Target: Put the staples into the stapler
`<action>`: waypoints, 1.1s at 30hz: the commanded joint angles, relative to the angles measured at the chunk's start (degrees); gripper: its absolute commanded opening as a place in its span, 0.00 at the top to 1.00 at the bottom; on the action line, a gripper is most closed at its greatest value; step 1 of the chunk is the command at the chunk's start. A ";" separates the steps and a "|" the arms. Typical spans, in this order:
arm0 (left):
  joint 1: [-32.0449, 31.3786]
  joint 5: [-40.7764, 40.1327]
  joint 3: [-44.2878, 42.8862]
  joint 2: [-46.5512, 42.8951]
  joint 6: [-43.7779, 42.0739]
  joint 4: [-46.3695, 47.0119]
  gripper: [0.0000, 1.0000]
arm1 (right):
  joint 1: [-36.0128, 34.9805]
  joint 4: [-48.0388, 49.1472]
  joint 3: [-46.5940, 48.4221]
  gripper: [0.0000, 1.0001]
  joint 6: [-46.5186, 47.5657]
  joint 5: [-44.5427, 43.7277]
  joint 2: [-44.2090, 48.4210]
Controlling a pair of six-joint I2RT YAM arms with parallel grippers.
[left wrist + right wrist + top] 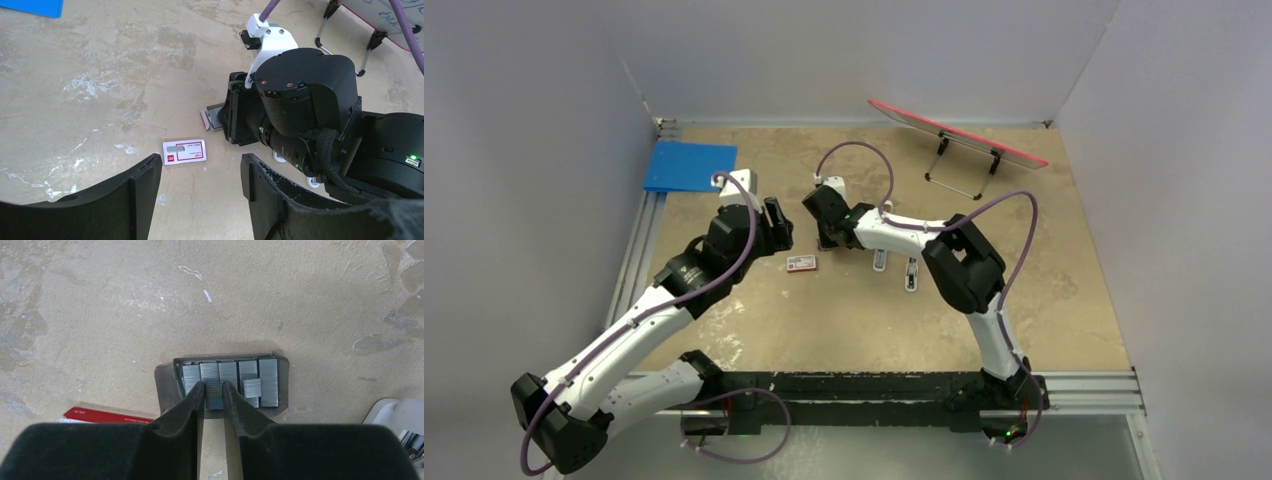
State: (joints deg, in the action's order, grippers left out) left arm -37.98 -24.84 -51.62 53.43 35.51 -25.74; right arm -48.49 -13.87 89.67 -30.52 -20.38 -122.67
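The staples (270,377) lie as several grey strips in an open box tray (165,385) on the table. My right gripper (214,389) is down at the tray, its jaws closed on one short strip of staples (214,397). In the top view it (828,238) hides the tray. The red-and-white box sleeve (802,263) lies flat just left of it, also in the left wrist view (185,151). My left gripper (200,172) is open and empty above the table, near the sleeve. The white stapler (911,274) lies under the right forearm, next to a shorter white piece (881,260).
A blue board (689,165) lies at the back left corner. A red-rimmed board on a wire stand (959,135) is at the back right. Walls close the table on three sides. The right arm's wrist (305,85) fills the right of the left wrist view.
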 commanded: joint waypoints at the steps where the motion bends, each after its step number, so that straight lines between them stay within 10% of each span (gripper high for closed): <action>1: 0.45 0.65 0.22 -0.04 0.93 2.15 0.41 | -0.22 0.44 0.97 0.79 -1.03 -0.54 1.45; 33: 1.04 5.94 0.63 1.22 2.47 2.97 0.42 | -6.65 -7.02 -21.72 0.78 -21.16 6.39 17.57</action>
State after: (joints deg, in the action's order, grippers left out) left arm -37.36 -19.68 -50.98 54.76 36.97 -24.93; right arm -53.80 -17.76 67.13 -49.12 -14.74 -106.00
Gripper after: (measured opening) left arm 0.583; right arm 0.216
